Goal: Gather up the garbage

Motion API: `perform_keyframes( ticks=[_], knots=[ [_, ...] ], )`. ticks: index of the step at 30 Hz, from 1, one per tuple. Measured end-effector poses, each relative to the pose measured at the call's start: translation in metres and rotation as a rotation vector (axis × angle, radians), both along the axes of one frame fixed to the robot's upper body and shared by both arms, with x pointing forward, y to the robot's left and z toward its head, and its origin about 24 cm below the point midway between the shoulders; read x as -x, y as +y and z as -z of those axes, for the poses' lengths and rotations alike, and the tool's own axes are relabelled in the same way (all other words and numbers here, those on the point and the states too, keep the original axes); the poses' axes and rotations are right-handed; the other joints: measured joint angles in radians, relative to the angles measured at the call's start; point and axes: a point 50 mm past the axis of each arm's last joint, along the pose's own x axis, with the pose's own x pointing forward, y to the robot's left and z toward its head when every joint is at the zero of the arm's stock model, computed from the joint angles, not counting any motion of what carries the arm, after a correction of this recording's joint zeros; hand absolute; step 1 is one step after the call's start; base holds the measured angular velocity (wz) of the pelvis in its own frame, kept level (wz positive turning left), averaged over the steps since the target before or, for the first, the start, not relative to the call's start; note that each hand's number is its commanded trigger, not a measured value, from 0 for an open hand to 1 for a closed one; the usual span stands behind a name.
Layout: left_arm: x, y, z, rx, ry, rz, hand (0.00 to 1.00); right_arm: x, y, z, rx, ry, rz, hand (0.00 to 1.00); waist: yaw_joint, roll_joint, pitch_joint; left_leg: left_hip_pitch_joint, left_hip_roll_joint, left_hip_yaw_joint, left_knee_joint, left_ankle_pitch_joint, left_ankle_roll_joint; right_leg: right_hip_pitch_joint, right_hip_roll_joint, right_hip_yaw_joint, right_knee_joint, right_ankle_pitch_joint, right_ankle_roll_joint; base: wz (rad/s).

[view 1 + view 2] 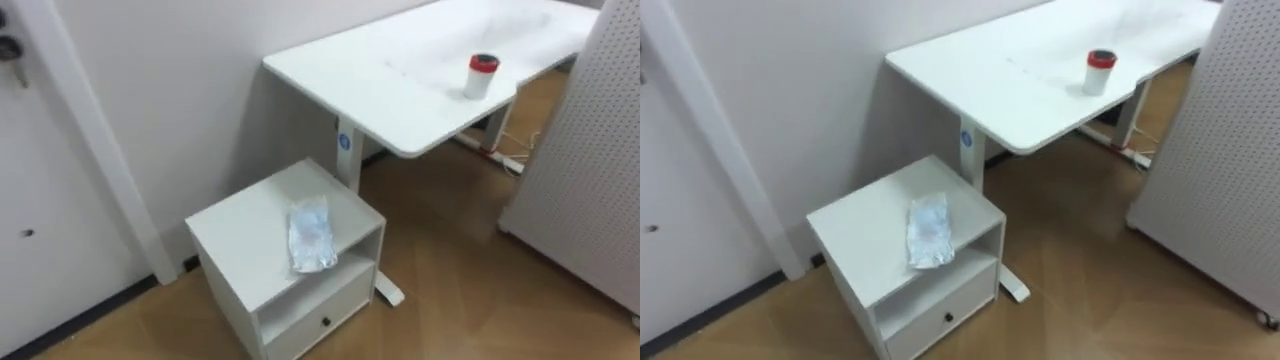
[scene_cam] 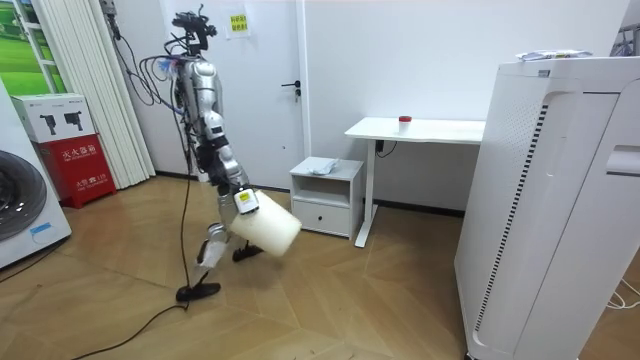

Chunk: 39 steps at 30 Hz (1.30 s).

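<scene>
A crumpled clear plastic bag [image 1: 311,235] lies on top of a low white cabinet [image 1: 245,235] with an open shelf and a drawer, close to its right front edge. In the room view I stand a few steps from this cabinet [image 2: 325,195], leaning towards it. My right hand [image 2: 243,200] hangs low by my knee and carries a white bin [image 2: 268,226] by its rim. The bin is tilted, with its bottom towards the cabinet.
A white desk [image 1: 380,80] stands right of the cabinet with a white cup with a red lid [image 1: 482,76] on it. A tall white perforated appliance [image 1: 590,170] stands at the right. A door [image 1: 40,210] is on the left. Wooden floor lies in front.
</scene>
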Motion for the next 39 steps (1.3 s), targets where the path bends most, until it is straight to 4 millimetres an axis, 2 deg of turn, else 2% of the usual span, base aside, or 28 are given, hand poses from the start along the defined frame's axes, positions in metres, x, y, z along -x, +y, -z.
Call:
perform_keyframes(
  ticks=[1, 2, 3, 5, 6, 8, 9, 10, 11, 12, 13, 14, 15, 16, 17, 20, 22, 25, 27, 28, 29, 30, 31, 32, 34, 36, 38, 39],
  knots=[
    [-0.006, 0.000, 0.000, 0.000, -0.017, 0.005, 0.00, -0.002, -0.001, -0.001, 0.011, -0.007, 0.001, 1.00, 0.000, -0.006, -0.0023, 0.024, -0.015, 0.005, 0.004, -0.026, 0.011, -0.051, -0.025, -0.027, 0.150, 0.022, 0.042, 0.04],
    [-0.016, -0.001, -0.001, -0.004, -0.044, 0.000, 0.00, -0.005, -0.003, -0.001, 0.029, -0.016, 0.007, 1.00, 0.001, -0.006, -0.0036, 0.050, -0.028, 0.009, 0.006, -0.046, 0.019, -0.107, -0.055, -0.061, 0.298, 0.084, 0.067, 0.04],
    [-0.018, -0.001, -0.001, -0.008, -0.053, -0.006, 0.00, -0.008, -0.003, -0.002, 0.035, -0.023, 0.013, 1.00, 0.000, -0.002, -0.0029, 0.063, -0.030, 0.009, 0.006, -0.057, 0.023, -0.132, -0.060, -0.070, 0.360, 0.131, 0.065, 0.00],
    [-0.029, 0.002, -0.003, -0.042, -0.096, -0.016, 0.00, -0.018, -0.004, -0.003, 0.038, -0.057, 0.023, 1.00, 0.000, 0.021, -0.0038, 0.117, -0.027, 0.000, -0.013, -0.086, 0.029, -0.222, -0.075, -0.090, 0.534, 0.332, 0.050, -0.08],
    [-0.033, 0.003, -0.004, -0.054, -0.107, -0.010, 0.00, -0.021, -0.003, -0.004, 0.037, -0.070, 0.023, 1.00, 0.000, 0.026, -0.0048, 0.127, -0.023, -0.001, -0.020, -0.090, 0.029, -0.248, -0.080, -0.094, 0.566, 0.333, 0.047, -0.11],
    [-0.047, 0.004, -0.007, -0.090, -0.160, -0.004, 0.00, -0.037, -0.002, -0.007, 0.037, -0.127, 0.008, 1.00, 0.002, 0.047, 0.0000, 0.167, -0.001, -0.006, -0.061, -0.097, 0.026, -0.368, -0.077, -0.139, 0.597, 0.234, 0.017, -0.11],
    [-0.051, 0.004, -0.008, -0.097, -0.174, 0.001, 0.00, -0.041, -0.002, -0.008, 0.039, -0.140, 0.000, 1.00, 0.001, 0.053, 0.0023, 0.180, 0.007, -0.006, -0.074, -0.096, 0.025, -0.395, -0.072, -0.149, 0.570, 0.208, 0.014, -0.13],
    [-0.055, 0.004, -0.009, -0.102, -0.203, 0.004, 0.00, -0.048, 0.000, -0.010, 0.037, -0.176, -0.010, 1.00, 0.002, 0.062, 0.0045, 0.203, 0.021, -0.006, -0.104, -0.093, 0.018, -0.435, -0.062, -0.160, 0.478, 0.177, 0.013, -0.14],
    [-0.058, 0.003, -0.010, -0.101, -0.228, -0.007, 0.00, -0.050, 0.001, -0.011, 0.034, -0.195, -0.016, 1.00, 0.001, 0.064, 0.0057, 0.231, 0.028, -0.007, -0.140, -0.089, 0.010, -0.451, -0.058, -0.169, 0.344, 0.168, 0.010, -0.12],
    [-0.059, 0.003, -0.010, -0.098, -0.239, -0.014, 0.00, -0.051, 0.002, -0.011, 0.032, -0.197, -0.020, 1.00, 0.000, 0.066, 0.0057, 0.248, 0.032, -0.011, -0.157, -0.087, 0.006, -0.450, -0.051, -0.171, 0.253, 0.168, 0.010, 0.00],
    [-0.061, 0.002, -0.011, -0.091, -0.257, -0.024, 0.00, -0.049, 0.003, -0.010, 0.023, -0.196, -0.021, 1.00, -0.002, 0.065, 0.0039, 0.277, 0.037, -0.020, -0.190, -0.084, -0.004, -0.431, -0.035, -0.171, 0.070, 0.181, 0.015, 0.17],
    [-0.062, 0.000, -0.011, -0.083, -0.270, -0.026, 0.00, -0.046, 0.004, -0.009, 0.020, -0.195, -0.020, 1.00, -0.003, 0.067, 0.0041, 0.297, 0.041, -0.034, -0.210, -0.085, -0.014, -0.411, -0.019, -0.168, -0.051, 0.256, 0.019, 0.29],
    [-0.062, -0.001, -0.011, -0.078, -0.275, -0.031, 0.00, -0.044, 0.004, -0.009, 0.019, -0.196, -0.019, 1.00, -0.007, 0.070, -0.0013, 0.307, 0.046, -0.041, -0.217, -0.087, -0.021, -0.397, -0.007, -0.166, -0.081, 0.295, 0.016, 0.31],
    [-0.062, -0.004, -0.011, -0.072, -0.290, -0.031, 0.00, -0.037, 0.005, -0.007, 0.018, -0.183, -0.016, 1.00, -0.007, 0.073, -0.0112, 0.326, 0.061, -0.047, -0.230, -0.089, -0.036, -0.370, 0.019, -0.159, -0.115, 0.319, 0.007, 0.10],
    [-0.063, -0.004, -0.012, -0.068, -0.309, -0.033, 0.00, -0.033, 0.006, -0.006, 0.017, -0.171, -0.014, 1.00, -0.001, 0.079, -0.0089, 0.339, 0.074, -0.046, -0.243, -0.088, -0.047, -0.352, 0.037, -0.164, -0.139, 0.326, -0.002, -0.04],
    [-0.065, -0.003, -0.013, -0.076, -0.338, -0.051, 0.00, -0.036, 0.007, -0.006, 0.018, -0.179, -0.041, 1.00, -0.001, 0.085, -0.0055, 0.345, 0.093, -0.047, -0.264, -0.079, -0.064, -0.335, 0.055, -0.164, -0.181, 0.331, -0.011, -0.14],
    [-0.070, -0.004, -0.016, -0.086, -0.367, -0.047, 0.00, -0.041, 0.007, -0.007, 0.014, -0.189, -0.057, 1.00, -0.007, 0.085, -0.0048, 0.338, 0.094, -0.055, -0.262, -0.078, -0.065, -0.337, 0.062, -0.165, -0.185, 0.329, -0.013, 0.06],
    [-0.093, -0.007, -0.023, -0.105, -0.465, -0.036, 0.00, -0.051, 0.008, -0.008, 0.013, -0.208, -0.075, 1.00, -0.031, 0.081, -0.0008, 0.315, 0.094, -0.067, -0.262, -0.073, -0.073, -0.367, 0.065, -0.171, -0.168, 0.326, -0.016, 0.10],
    [-0.112, -0.008, -0.030, -0.125, -0.537, -0.014, 0.00, -0.060, 0.009, -0.010, 0.013, -0.240, -0.088, 1.00, -0.032, 0.080, 0.0018, 0.289, 0.095, -0.063, -0.249, -0.073, -0.073, -0.393, 0.061, -0.165, -0.157, 0.326, -0.017, 0.00],
    [-0.126, -0.009, -0.035, -0.133, -0.588, -0.010, 0.00, -0.065, 0.009, -0.011, 0.014, -0.253, -0.092, 1.00, -0.038, 0.080, 0.0049, 0.258, 0.092, -0.059, -0.213, -0.073, -0.073, -0.406, 0.050, -0.149, -0.157, 0.326, -0.017, 0.06],
    [-0.140, -0.010, -0.041, -0.138, -0.637, -0.008, 0.00, -0.070, 0.010, -0.011, 0.012, -0.260, -0.094, 1.00, -0.046, 0.078, 0.0127, 0.202, 0.091, -0.051, -0.129, -0.073, -0.075, -0.415, 0.041, -0.114, -0.157, 0.327, -0.016, 0.14],
    [-0.149, -0.011, -0.045, -0.140, -0.664, -0.006, 0.00, -0.073, 0.010, -0.012, 0.011, -0.268, -0.089, 1.00, -0.048, 0.073, 0.0226, 0.158, 0.092, -0.048, -0.058, -0.071, -0.091, -0.417, 0.033, -0.084, -0.157, 0.325, -0.014, 0.37],
    [-0.168, -0.014, -0.054, -0.143, -0.728, 0.003, 0.00, -0.074, 0.008, -0.013, 0.013, -0.273, -0.068, 1.00, -0.059, 0.071, 0.0335, 0.071, 0.091, -0.071, -0.024, -0.077, -0.103, -0.440, 0.029, -0.033, -0.150, 0.324, -0.002, 0.67],
    [-0.193, -0.019, -0.069, -0.151, -0.823, 0.028, 0.00, -0.078, 0.004, -0.015, 0.018, -0.294, -0.027, 1.00, -0.077, 0.097, 0.0268, -0.012, 0.121, -0.085, -0.091, -0.051, -0.072, -0.501, 0.034, -0.029, -0.099, 0.310, 0.018, 0.64],
    [-0.217, -0.020, -0.088, -0.194, -0.935, 0.056, 0.00, -0.091, 0.005, -0.018, 0.011, -0.321, -0.012, 1.00, -0.061, 0.069, 0.0332, -0.062, 0.123, 0.002, -0.051, -0.046, -0.053, -0.590, 0.017, -0.048, -0.036, 0.285, 0.044, -0.02],
    [-0.224, -0.019, -0.094, -0.229, -0.975, 0.059, 0.00, -0.100, 0.005, -0.021, 0.005, -0.349, -0.018, 1.00, -0.053, 0.073, 0.0354, -0.089, 0.126, 0.018, -0.027, -0.051, -0.044, -0.615, 0.012, -0.077, -0.034, 0.291, 0.038, -0.44],
    [-0.230, -0.019, -0.101, -0.253, -1.013, 0.043, 0.00, -0.107, 0.002, -0.025, 0.004, -0.376, 0.009, 1.00, -0.070, 0.092, 0.0469, -0.109, 0.127, 0.019, -0.014, -0.058, -0.034, -0.635, 0.011, -0.084, -0.026, 0.297, 0.042, -0.16],
    [-0.231, -0.019, -0.101, -0.261, -1.019, 0.039, 0.00, -0.107, 0.001, -0.025, 0.002, -0.377, 0.017, 1.00, -0.075, 0.094, 0.0479, -0.112, 0.127, 0.019, -0.013, -0.058, -0.033, -0.643, 0.010, -0.084, -0.019, 0.298, 0.041, -0.10]
  ],
)
